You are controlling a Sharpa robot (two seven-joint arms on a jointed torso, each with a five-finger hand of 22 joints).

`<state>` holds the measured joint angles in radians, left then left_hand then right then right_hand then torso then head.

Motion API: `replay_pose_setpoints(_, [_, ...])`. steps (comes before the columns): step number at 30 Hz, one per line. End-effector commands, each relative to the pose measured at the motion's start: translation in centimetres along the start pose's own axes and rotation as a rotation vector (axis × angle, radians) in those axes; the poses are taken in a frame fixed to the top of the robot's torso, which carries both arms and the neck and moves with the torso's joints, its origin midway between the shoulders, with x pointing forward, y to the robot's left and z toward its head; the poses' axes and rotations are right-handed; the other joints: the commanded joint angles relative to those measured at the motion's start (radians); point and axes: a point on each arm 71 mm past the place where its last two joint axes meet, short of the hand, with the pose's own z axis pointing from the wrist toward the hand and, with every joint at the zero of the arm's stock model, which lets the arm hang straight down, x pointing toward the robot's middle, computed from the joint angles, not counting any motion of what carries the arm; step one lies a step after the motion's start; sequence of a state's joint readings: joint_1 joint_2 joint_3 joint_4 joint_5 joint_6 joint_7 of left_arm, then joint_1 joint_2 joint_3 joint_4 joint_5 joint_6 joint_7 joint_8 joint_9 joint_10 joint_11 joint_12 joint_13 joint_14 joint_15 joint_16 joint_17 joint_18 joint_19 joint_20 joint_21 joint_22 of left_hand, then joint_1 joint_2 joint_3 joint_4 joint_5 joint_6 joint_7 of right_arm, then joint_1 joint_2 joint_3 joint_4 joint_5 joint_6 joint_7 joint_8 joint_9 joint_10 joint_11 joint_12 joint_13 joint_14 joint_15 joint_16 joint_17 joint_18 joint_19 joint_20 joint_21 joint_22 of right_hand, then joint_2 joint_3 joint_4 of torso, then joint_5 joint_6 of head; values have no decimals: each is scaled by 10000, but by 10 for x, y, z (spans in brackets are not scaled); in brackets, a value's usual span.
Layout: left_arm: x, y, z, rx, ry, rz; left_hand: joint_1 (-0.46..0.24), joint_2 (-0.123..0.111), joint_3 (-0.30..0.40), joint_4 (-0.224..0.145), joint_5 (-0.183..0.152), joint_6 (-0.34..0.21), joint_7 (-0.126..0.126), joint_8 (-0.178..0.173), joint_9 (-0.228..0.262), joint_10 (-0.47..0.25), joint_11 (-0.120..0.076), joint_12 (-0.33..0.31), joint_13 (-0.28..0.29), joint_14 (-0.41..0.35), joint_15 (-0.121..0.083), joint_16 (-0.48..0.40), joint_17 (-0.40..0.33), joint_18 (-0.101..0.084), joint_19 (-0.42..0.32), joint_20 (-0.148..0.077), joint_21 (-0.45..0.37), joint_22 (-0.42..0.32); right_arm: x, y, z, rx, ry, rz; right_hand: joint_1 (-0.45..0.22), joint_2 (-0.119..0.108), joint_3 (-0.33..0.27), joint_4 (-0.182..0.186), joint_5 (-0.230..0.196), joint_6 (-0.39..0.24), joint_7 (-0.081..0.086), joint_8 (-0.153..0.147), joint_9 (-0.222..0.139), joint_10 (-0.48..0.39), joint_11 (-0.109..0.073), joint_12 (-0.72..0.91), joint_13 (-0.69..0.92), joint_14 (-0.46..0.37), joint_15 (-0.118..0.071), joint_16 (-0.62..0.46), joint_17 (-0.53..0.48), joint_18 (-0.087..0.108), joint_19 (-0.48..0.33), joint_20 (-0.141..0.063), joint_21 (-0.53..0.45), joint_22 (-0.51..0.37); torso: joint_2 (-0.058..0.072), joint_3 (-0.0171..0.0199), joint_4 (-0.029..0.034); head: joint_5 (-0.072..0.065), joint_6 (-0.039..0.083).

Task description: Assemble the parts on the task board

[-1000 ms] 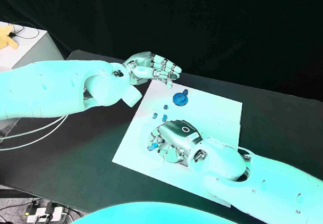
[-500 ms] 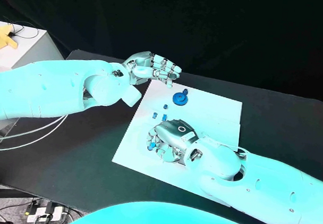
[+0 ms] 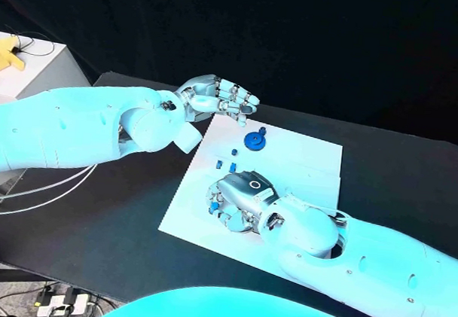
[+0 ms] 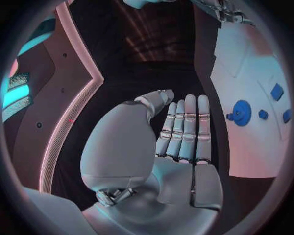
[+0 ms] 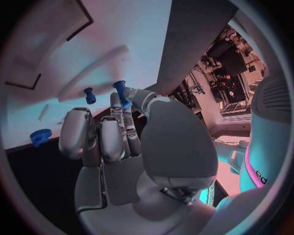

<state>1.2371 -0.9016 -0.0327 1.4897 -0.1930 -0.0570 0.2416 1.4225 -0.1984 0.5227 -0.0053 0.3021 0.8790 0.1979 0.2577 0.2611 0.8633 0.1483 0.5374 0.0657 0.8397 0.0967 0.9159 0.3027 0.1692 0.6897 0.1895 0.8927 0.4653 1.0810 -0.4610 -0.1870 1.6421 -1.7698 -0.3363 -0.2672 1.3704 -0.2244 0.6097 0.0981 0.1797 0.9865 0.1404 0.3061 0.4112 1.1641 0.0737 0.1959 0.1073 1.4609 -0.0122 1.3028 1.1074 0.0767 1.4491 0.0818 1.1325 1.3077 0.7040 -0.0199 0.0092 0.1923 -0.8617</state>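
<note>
Two hands work at the task board [image 3: 305, 162]. Right hand [image 3: 242, 199] lies low on it, pinching a small blue peg [image 5: 120, 93] at its fingertips. Left hand [image 3: 218, 95] hovers beyond the board's far corner, fingers together, holding nothing; a blue gear [image 3: 255, 139] lies between the hands.

A: Strong cyan light washes both arms; the backdrop stays almost black.
B: Pink and teal glow tints the wrist views; the task board [image 3: 294, 161] glares pale.
A: Fisheye bends its edges, and the circles' rims darken and blur.
</note>
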Motion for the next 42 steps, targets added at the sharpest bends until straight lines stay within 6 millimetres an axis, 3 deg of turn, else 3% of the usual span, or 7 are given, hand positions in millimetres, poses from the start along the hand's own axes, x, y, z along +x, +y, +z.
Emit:
replay_pose_setpoints(1, [0, -1, 0, 50, 71, -169, 13, 80, -56, -26, 8, 24, 59, -59, -10, -22, 56, -54, 12, -49, -9, -16, -14, 108, -6, 69, -35, -9, 5, -1, -1, 92, 278, -76, -78, -246, -77, 8, 44, -360, 58, -303, -156, -353, 114, -206, -66, -104, 134, -148, -217, 46, -123, 118, -375, 1197, 4, 11, -8, -2, 28])
replay_pose_setpoints(4, [0, -1, 0, 42, 67, -180, 18, 80, -56, -30, 9, 22, 59, -61, -10, -20, 55, -54, 13, -49, -10, -14, -14, 110, -4, 68, -37, -10, 4, -3, -2, 201, 141, -43, -211, -429, -210, 59, 32, -827, 233, -722, -327, -1069, 317, -458, -236, -757, 313, -1022, -1533, 303, -713, 284, -2042, 695, 7, 10, -4, -2, 30])
replay_pose_setpoints(11, [0, -1, 0, 31, 59, -187, 19, 80, -56, -30, 9, 21, 60, -62, -11, -20, 55, -54, 13, -49, -10, -14, -14, 110, -3, 68, -37, -10, 3, -7, -3, 348, -21, 20, -158, -440, -758, 94, 72, -1124, 316, -1070, -498, -1561, 399, -476, -383, -1048, 387, -1343, -2071, 438, -969, 404, -2872, 399, 8, 16, -24, -9, 51])
replay_pose_setpoints(18, [0, -1, 0, 29, 72, -193, 19, 80, -56, -30, 9, 21, 60, -62, -11, -20, 55, -54, 13, -49, -10, -14, -14, 110, -3, 68, -37, -10, 0, -9, -5, 385, -425, 254, 169, -202, -1912, 295, 56, -1216, 203, -1343, -651, -2095, 432, -282, -397, -1404, 440, -1658, -2677, 568, -1223, 461, -3845, 30, 12, 11, 2, -43, 84])
replay_pose_setpoints(26, [-1, -1, 0, 28, 59, -191, 19, 80, -56, -30, 9, 21, 60, -62, -11, -20, 55, -54, 13, -49, -10, -14, -14, 110, -3, 68, -37, -10, -5, -13, -12, 339, -1079, 629, 984, 172, -3676, 1080, -110, -1104, 199, -1590, -827, -2453, 449, 226, -391, -1511, 451, -1657, -3002, 598, -1171, 481, -4259, -165, 13, 0, 8, -54, 107])
replay_pose_setpoints(33, [-2, -1, -1, 46, 39, -187, 26, 80, -60, -36, 10, 9, 67, -73, -14, -21, 57, -58, 14, -52, -11, -12, -16, 112, 3, 68, -43, -13, -18, -23, -31, -294, -1651, 1583, 1287, 229, -3757, 1284, -3, -977, 283, -1622, -873, -2264, 389, 479, -375, -1319, 394, -1467, -2816, 539, -957, 437, -3853, -35, -23, 5, -33, -130, 218])
replay_pose_setpoints(42, [-8, 1, -2, 29, -105, -163, 27, 82, -62, -36, 10, 10, 67, -73, -13, -20, 58, -59, 15, -53, -10, -11, -17, 112, 4, 69, -45, -14, -56, -69, -77, 187, -1592, 3928, 1747, 220, -2592, 1506, 61, -484, 304, -1612, -978, -1171, 300, 829, -410, -850, 300, -905, -2109, 334, -488, 331, -2531, 494, -96, 64, -159, -328, 441])
